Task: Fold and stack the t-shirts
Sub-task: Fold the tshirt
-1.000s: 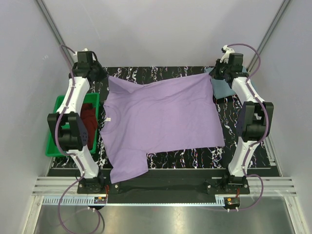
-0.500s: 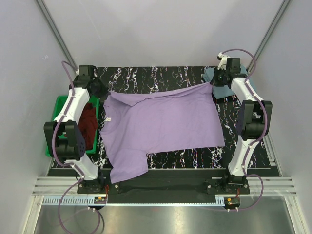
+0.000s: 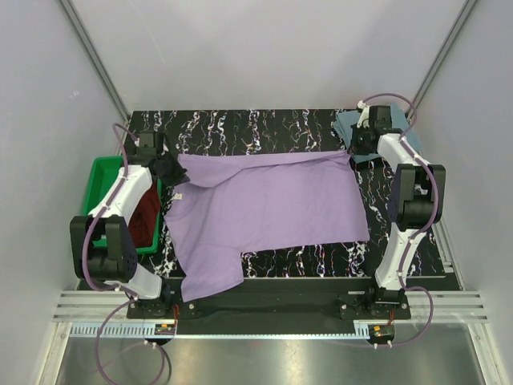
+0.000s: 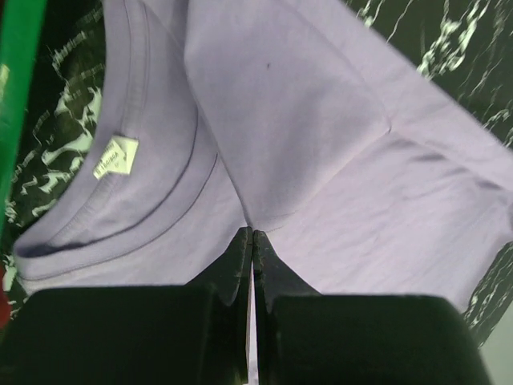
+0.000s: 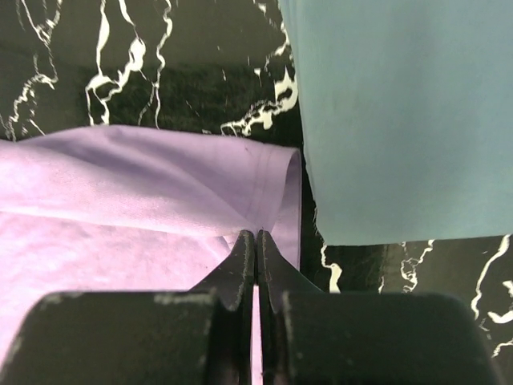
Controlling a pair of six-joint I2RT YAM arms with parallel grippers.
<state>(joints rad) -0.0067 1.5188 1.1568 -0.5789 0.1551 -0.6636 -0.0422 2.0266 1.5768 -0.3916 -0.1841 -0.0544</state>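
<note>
Saw the lavender tee (image 3: 264,208) spread over the middle of the black marbled table (image 3: 240,128), mostly flat, w/ the far edge lifted a bit and pulled taut btwn both claws. Noticed one sleeve reaching toward the near edge on the left. Spotted the neck label (image 4: 115,156) inside the collar on the left wrist cam, collar right by the left gripper (image 4: 251,237). Found that claw pinched tight on a fold of the lavender cloth near the collar, fingers basically touching. Same deal w/ the right gripper (image 5: 256,237): clamped down on the tee's far right corner, hem bunched at the tips. Caught the teal tee (image 5: 401,112) lying flat at the far right corner of the table, just beside that pinched corner, maybe touching, couldn't tell tbh. Saw the maroon tee (image 3: 144,216) crumpled in the green tray (image 3: 103,172) off the table's left side.
</note>
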